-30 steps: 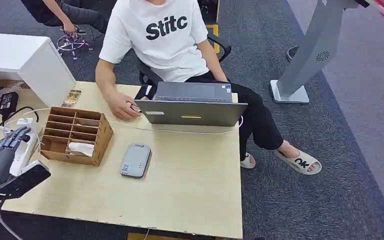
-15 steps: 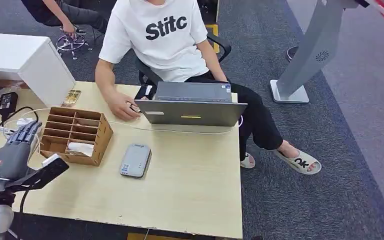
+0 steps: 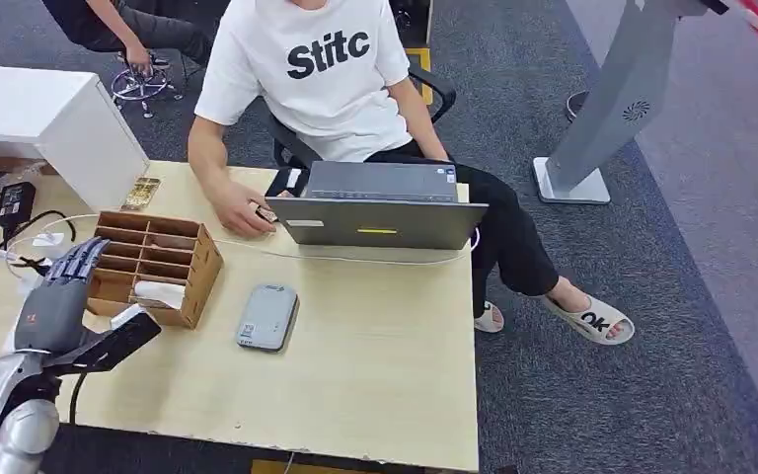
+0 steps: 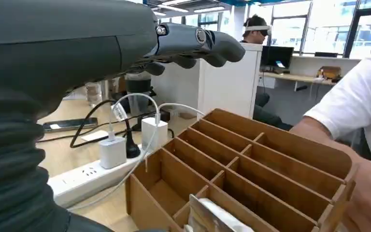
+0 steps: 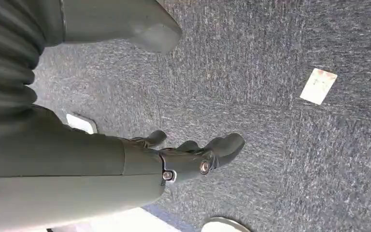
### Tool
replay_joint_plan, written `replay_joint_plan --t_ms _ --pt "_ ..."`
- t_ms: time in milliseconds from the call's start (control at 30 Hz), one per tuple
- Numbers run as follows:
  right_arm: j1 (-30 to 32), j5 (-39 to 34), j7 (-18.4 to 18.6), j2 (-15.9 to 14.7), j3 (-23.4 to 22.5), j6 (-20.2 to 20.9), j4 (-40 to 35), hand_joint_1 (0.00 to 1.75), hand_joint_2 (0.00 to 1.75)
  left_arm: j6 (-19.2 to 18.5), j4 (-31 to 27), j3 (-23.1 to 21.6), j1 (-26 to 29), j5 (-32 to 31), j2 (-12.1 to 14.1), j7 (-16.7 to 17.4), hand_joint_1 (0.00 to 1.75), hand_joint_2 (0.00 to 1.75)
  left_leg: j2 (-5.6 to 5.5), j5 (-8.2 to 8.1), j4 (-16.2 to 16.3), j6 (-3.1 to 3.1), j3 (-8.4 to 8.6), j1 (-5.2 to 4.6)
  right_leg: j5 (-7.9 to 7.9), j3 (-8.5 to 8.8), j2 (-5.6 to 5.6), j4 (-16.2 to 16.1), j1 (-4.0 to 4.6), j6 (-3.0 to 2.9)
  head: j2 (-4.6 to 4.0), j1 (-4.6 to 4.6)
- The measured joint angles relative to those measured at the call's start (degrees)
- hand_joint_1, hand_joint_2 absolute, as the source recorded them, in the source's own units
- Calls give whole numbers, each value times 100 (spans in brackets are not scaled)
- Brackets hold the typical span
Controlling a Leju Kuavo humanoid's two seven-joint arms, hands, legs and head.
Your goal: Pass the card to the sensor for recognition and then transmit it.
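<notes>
Task is barely under way, by the look of it. The left hand (image 3: 59, 296) is hovering over the near-left part of the tabletop (image 3: 355, 375), fingers spread apart and extended, holding nothing. Just ahead of its fingertips is sitting the wooden organizer (image 3: 153, 265), a tray of open slots. A pale item, probably the card (image 3: 161, 292), is lying in the front slot, just beside the thumb side of the hand; in the left wrist view it (image 4: 212, 220) is showing as a whitish edge poking up from the nearest compartment, too cropped to be sure. No grasp yet.

The grey sensor (image 3: 267, 316) is lying flat on the tabletop further out to the thumb side, beyond the organizer, apart from the hand. So pickup, the pass over the sensor and the handing-on all appear to be still ahead.

The right hand (image 5: 193, 157) is hanging over grey carpet, fingers loosely apart, carrying nothing.

Surface: light wood-grain tabletop, with a power strip (image 4: 89, 176) and white chargers on the far side of the hand from the sensor, cables trailing. A laptop (image 3: 380, 207) is sitting at the far edge, a seated person's hand (image 3: 247, 215) resting beside it.

Room: office, dark blue-grey carpet, a grey stand (image 3: 617, 109) off beyond the tabletop, a white cabinet (image 3: 59, 123) past the organizer.
</notes>
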Motion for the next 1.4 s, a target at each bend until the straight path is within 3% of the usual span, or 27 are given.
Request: replay_joint_plan --t_ms 333,933,967,1033,1133,1167,1200,1233,1267,1300,1400 --pt "-5 76 0 0 0 59 0 0 175 -203 378 -59 -64 -172 -57 107 0 175 0 0 0 0 0 1 0 -1 0 0 1 0 0 0" --pt "-17 240 26 0 0 92 0 0 175 -72 1207 -201 -535 -452 -282 214 2 175 0 0 0 0 -1 1 1 -1 0 1 1 -1 0 0" --pt "-17 242 26 0 0 94 0 0 175 -72 1237 -208 -559 -463 -295 214 12 175 0 0 0 0 -1 1 1 -1 0 1 1 -1 0 0" --pt "-17 245 26 0 0 101 0 0 175 -70 1290 -214 -600 -470 -312 214 52 175 0 0 0 0 -1 1 0 -1 0 1 1 -1 0 0" --pt "-17 249 24 0 0 101 0 0 175 -72 1344 -219 -641 -485 -339 214 79 175 0 0 0 0 -1 0 0 -1 0 1 0 -1 0 0" --pt "-17 251 24 0 0 101 0 0 175 -72 1366 -219 -656 -490 -347 214 79 175 0 0 0 0 -2 0 0 -1 0 0 0 -1 0 0" --pt "-17 254 22 0 0 101 0 0 175 -72 1388 -219 -670 -500 -356 214 119 175 0 0 0 0 -2 0 0 -1 0 0 0 -1 0 0" --pt "-17 258 22 0 0 98 0 0 175 -72 1412 -221 -677 -500 -361 214 131 175 0 0 0 0 -2 0 1 -1 0 0 0 -1 0 0" --pt "-17 260 22 0 0 98 0 0 175 -74 1438 -221 -683 -500 -365 212 131 175 0 0 0 0 -1 0 1 -1 0 0 0 -1 0 0" --pt "-17 262 22 0 0 98 0 0 175 -74 1456 -221 -685 -498 -369 205 147 175 0 0 0 0 -1 0 1 -1 0 0 0 -1 0 0" --pt "-17 289 17 0 0 101 0 0 175 -85 1510 -221 -688 -444 -382 175 150 175 0 0 0 0 -2 0 0 -1 0 1 1 -1 0 0"
